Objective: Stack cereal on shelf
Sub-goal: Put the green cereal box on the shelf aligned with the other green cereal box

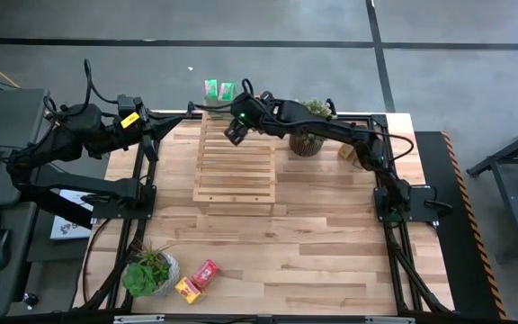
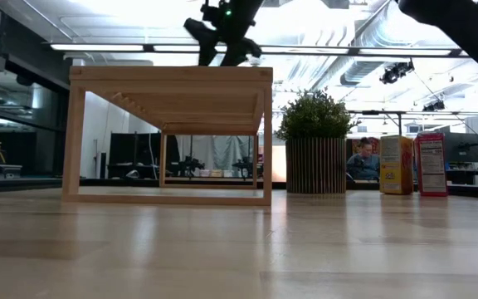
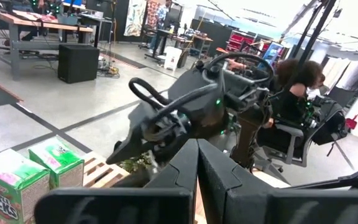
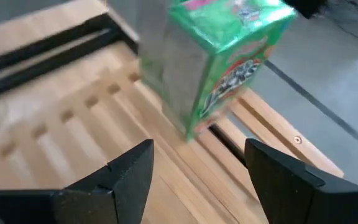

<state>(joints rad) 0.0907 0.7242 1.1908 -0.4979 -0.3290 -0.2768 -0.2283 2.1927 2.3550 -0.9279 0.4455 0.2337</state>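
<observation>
While the right gripper (image 1: 235,133) hangs over the far end of the shelf (image 1: 235,166) with its jaws open and empty, two green cereal boxes (image 1: 218,89) stand upright side by side at the far edge of that slatted rack. A red box (image 1: 207,273) and a yellow box (image 1: 187,289) lie on the desk (image 1: 331,243) beside a potted plant (image 1: 148,273). Two more boxes (image 2: 414,164) stand near a second plant (image 1: 308,135). At the desk's left edge, the left gripper (image 1: 180,118) waits, jaws closed on nothing.
</observation>
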